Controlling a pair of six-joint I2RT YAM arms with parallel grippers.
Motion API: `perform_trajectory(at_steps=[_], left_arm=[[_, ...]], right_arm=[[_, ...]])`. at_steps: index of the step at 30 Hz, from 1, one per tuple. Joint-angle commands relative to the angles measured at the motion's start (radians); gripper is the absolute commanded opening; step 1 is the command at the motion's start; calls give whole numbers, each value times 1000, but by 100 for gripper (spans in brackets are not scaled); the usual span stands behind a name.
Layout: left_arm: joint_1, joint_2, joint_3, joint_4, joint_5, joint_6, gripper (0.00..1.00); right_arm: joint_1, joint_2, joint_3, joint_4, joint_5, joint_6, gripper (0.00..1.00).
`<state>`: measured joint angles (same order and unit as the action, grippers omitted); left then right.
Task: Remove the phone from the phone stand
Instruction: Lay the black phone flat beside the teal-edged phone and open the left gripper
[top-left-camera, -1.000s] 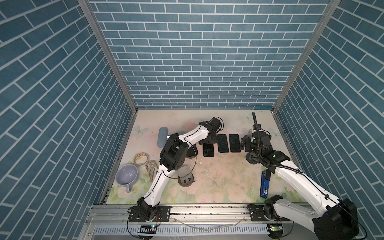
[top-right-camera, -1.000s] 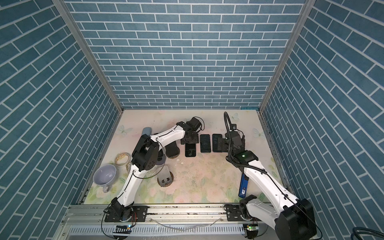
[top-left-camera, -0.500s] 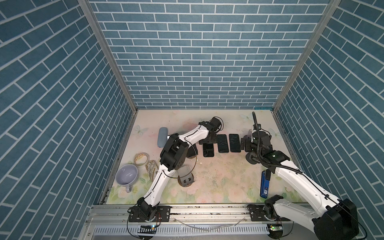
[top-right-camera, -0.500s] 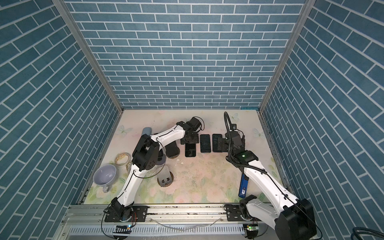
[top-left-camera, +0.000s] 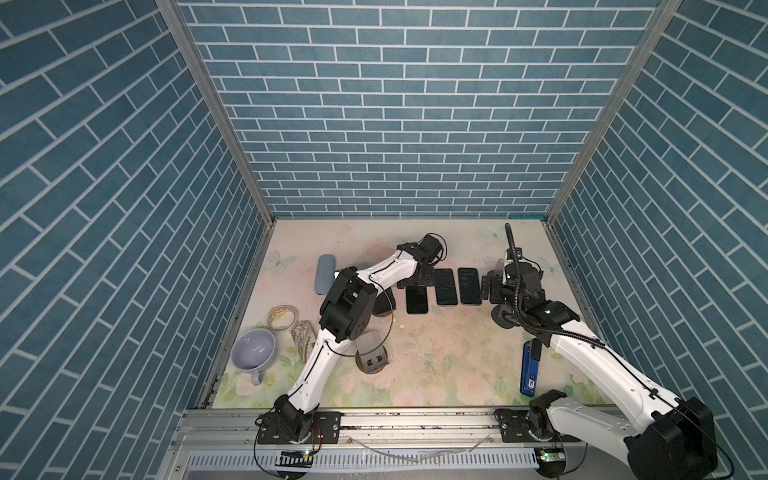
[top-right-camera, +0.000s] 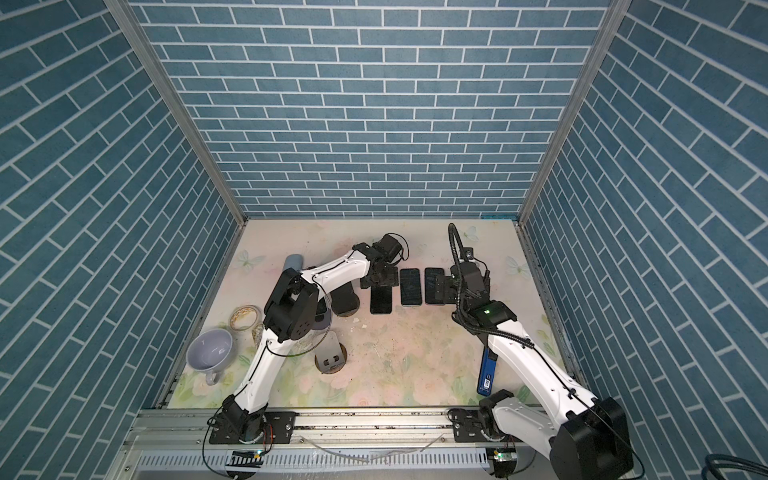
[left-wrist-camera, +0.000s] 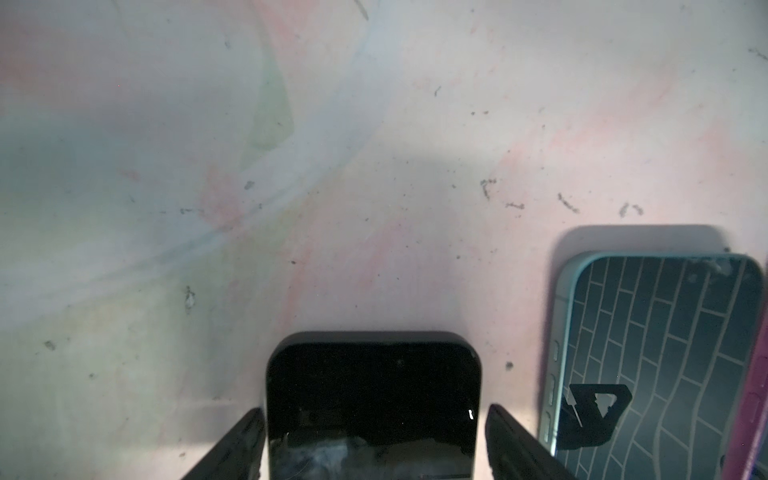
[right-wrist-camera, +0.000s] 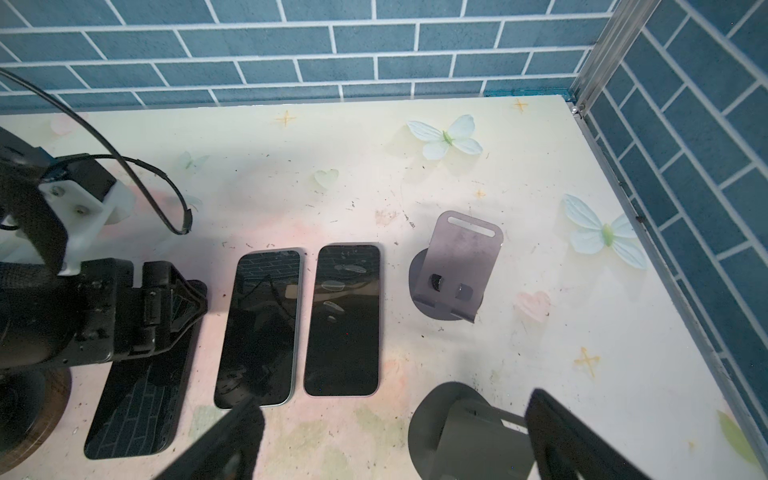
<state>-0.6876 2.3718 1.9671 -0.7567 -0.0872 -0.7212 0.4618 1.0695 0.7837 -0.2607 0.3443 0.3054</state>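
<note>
Black phone (left-wrist-camera: 374, 374) flat on the table (left-wrist-camera: 374, 166), off any stand, just beside a teal-edged phone (left-wrist-camera: 656, 353). Left gripper (left-wrist-camera: 374, 411) straddling it, fingers (left-wrist-camera: 511, 444) wide apart, not pinching. Could drag or spin it into that neighbour on lifting off with a pad rubbing an edge. Right gripper (right-wrist-camera: 395, 405) spread wide, empty, at the far end of the row from the black phone. Mug (top-left-camera: 253, 349), well away from the black phone: empty. Grey stand (right-wrist-camera: 455, 270) past that far end: bare.
</note>
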Motion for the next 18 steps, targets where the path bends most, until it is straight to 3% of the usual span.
perform_trajectory(at_steps=[1, 18], left_arm=[[8, -12, -46, -30, -1, 5, 84], [-6, -242, -171, 42, -27, 67, 84]], right_arm=[[-3, 3, -23, 10, -3, -31, 98], [-4, 12, -6, -20, -23, -22, 98]])
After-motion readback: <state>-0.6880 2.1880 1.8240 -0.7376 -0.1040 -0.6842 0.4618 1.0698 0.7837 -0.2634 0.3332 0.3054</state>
